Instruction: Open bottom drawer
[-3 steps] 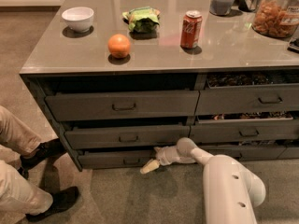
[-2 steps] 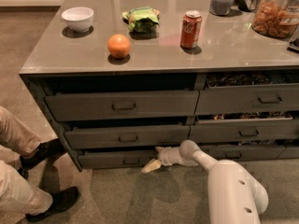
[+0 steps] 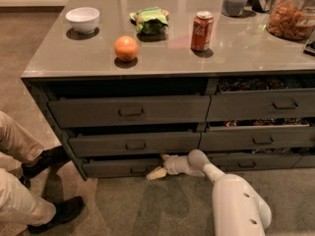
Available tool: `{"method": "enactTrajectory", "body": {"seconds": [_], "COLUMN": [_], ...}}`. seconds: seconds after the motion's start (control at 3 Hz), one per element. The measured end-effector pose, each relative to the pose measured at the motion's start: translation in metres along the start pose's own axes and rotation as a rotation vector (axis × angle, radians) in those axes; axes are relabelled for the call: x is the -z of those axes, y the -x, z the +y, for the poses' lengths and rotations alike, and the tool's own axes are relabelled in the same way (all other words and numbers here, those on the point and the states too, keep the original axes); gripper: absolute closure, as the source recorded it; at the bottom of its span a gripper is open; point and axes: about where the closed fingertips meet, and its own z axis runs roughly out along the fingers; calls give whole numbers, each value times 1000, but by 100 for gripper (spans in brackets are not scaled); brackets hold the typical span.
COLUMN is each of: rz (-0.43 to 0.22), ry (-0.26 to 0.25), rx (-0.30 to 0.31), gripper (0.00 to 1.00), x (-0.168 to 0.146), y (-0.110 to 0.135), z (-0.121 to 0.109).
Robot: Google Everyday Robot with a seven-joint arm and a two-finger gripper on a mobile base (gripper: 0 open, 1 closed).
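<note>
The bottom drawer point(image 3: 113, 167) is the lowest, shallowest dark grey panel of the left stack, just above the carpet. Its small dark pull handle point(image 3: 139, 169) sits at the centre. My gripper point(image 3: 158, 167) reaches in from the right on a white arm point(image 3: 236, 200). Its pale fingertips point(image 3: 156, 173) lie right beside the handle, at the right part of the drawer front. A dark gap shows above the drawer front.
Two taller drawers point(image 3: 130, 112) stack above it; a right-hand drawer stack point(image 3: 261, 141) stands beside. On the counter sit a white bowl point(image 3: 82, 19), an orange point(image 3: 126, 48), a green bag point(image 3: 150, 19) and a red can point(image 3: 202, 31). A seated person's legs and shoes point(image 3: 29, 181) are at left.
The gripper and arm have shifted slightly; the wrist sits in about the same place and the fingertips stay by the bottom drawer's handle. The drawer front looks unchanged.
</note>
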Motion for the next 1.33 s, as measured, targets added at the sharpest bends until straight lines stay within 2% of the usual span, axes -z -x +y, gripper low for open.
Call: {"method": "enactTrajectory", "body": {"seconds": [0.67, 1.0, 1.33], "rz": [-13, -13, -6], "ry": [2, -4, -15], "rx": [36, 46, 55], "gripper": [60, 91, 100], "x": [-5, -1, 5], "y": [-5, -8, -12], "z": [-2, 0, 4]}}
